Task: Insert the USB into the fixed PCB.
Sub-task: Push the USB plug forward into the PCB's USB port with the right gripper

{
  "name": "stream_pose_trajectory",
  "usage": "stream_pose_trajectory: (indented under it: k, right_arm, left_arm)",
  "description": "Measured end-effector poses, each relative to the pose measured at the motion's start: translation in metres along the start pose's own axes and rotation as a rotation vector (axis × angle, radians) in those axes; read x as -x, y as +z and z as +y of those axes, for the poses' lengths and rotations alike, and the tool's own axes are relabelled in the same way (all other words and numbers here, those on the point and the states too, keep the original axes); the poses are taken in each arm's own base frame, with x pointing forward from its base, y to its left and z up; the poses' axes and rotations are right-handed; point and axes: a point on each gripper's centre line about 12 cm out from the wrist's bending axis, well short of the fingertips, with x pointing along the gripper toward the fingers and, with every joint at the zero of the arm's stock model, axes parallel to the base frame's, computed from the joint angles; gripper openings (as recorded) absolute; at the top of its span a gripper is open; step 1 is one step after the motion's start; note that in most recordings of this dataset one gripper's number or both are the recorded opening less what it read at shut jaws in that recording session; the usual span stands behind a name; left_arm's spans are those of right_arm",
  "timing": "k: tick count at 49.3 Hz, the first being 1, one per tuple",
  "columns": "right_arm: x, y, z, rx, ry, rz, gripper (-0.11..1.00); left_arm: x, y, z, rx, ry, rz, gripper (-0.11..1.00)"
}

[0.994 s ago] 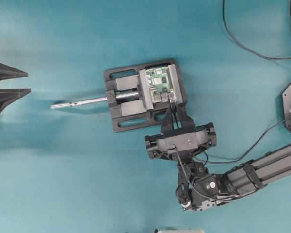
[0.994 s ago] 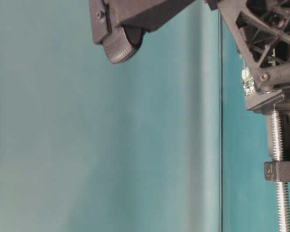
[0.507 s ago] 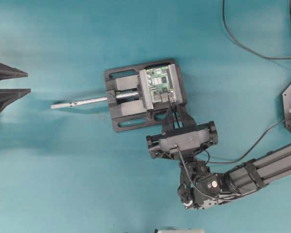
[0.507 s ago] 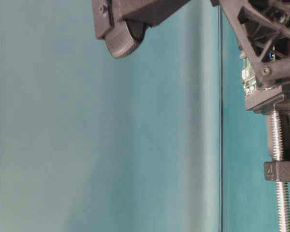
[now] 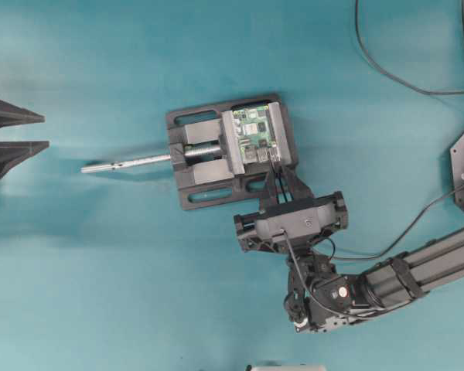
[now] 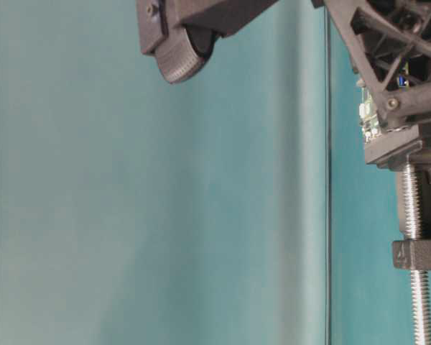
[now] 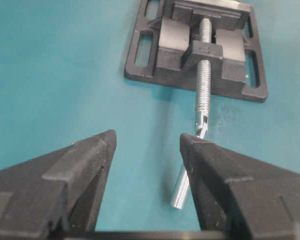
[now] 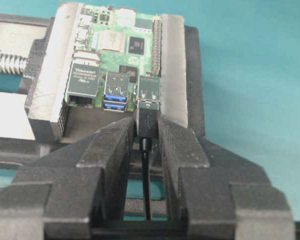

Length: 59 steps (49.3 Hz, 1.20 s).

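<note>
Between the right gripper's fingertips, centre of the right wrist view: the USB, clamped on both sides, its thin cable running down the gap between the fingers. Plug tip sits at the mouth of the right-hand silver port on the PCB, just right of the blue double port; how deep it has gone in cannot be told. PCB lies flat, green, held between the steel faces of the vise. Overhead view: right gripper reaches up from lower right of centre, fingers converging on the lower edge of the PCB; vise mid-frame, its screw rod sticking out to the left. Left gripper at far left edge, well apart from the vise, jaws spread wide with nothing between them. Left wrist view: same spread fingers low in frame, rod handle beside the right one. Teal table under everything.
</note>
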Motion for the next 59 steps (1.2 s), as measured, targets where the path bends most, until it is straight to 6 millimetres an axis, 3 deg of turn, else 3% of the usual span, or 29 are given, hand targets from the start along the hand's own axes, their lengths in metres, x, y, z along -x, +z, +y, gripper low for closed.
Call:
stream_pose_trajectory:
  k: [59]
  right_arm:
    - [-0.0072,0.0026,0.0021,0.000,0.003,-0.008,0.21]
  left_arm:
    - [0.0000,0.0006,-0.0001,0.002,0.000,-0.002,0.72]
